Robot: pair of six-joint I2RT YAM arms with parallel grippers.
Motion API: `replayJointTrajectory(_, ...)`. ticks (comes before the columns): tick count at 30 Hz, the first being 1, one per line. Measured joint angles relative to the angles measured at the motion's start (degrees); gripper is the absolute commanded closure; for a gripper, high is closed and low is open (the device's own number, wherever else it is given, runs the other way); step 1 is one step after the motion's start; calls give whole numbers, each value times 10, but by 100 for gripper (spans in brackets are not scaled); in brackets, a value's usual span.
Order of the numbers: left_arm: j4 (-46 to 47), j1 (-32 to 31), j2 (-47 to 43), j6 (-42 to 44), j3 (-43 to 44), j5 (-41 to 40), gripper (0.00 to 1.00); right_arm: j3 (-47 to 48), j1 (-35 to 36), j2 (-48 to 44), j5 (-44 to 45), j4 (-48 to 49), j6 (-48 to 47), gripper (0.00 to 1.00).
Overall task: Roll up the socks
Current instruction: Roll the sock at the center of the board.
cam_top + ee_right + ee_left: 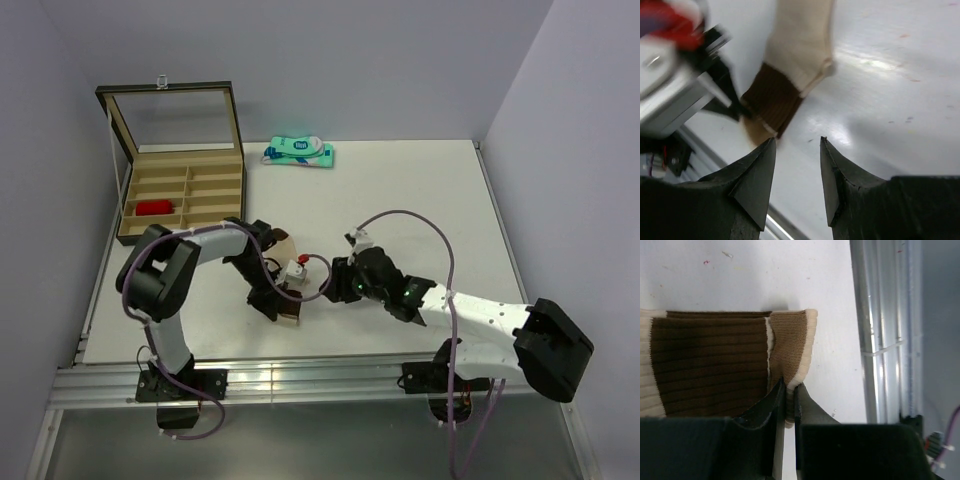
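Note:
The beige sock (286, 246) lies on the table between the two arms. Its dark brown band (710, 365), tan end and cream edge show in the left wrist view. My left gripper (790, 390) is shut on the cream edge of that end; in the top view it (283, 303) sits at the sock's near end. My right gripper (797, 142) is open and empty, just right of the sock (800, 50) and apart from it; it also shows in the top view (336, 280). A red fabric item (155, 208), apparently the red sock, lies in a box compartment.
An open wooden box (185, 195) with several compartments and a raised glass lid stands at the back left. A teal-and-white flat packet (298, 152) lies at the back middle. The table's metal front rail (880, 330) runs close by the left gripper.

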Motion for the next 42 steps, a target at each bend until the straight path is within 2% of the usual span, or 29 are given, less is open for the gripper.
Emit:
replayJointTrajectory(8, -161, 15, 133, 49, 96, 35, 100, 5, 174, 10, 129, 15, -74, 53)
replayJointTrajectory(13, -241, 21, 202, 53, 131, 39, 100, 56, 257, 77, 176, 15, -125, 53)
replayJointTrajectory(22, -284, 24, 248, 30, 156, 33, 100, 200, 353, 233, 245, 4, -191, 53)
replayJointTrajectory(27, -293, 26, 259, 16, 163, 33, 100, 210, 377, 268, 261, -17, -210, 52)
replayJointTrajectory(42, -300, 26, 267, -2, 168, 24, 100, 210, 377, 312, 291, -23, -236, 49)
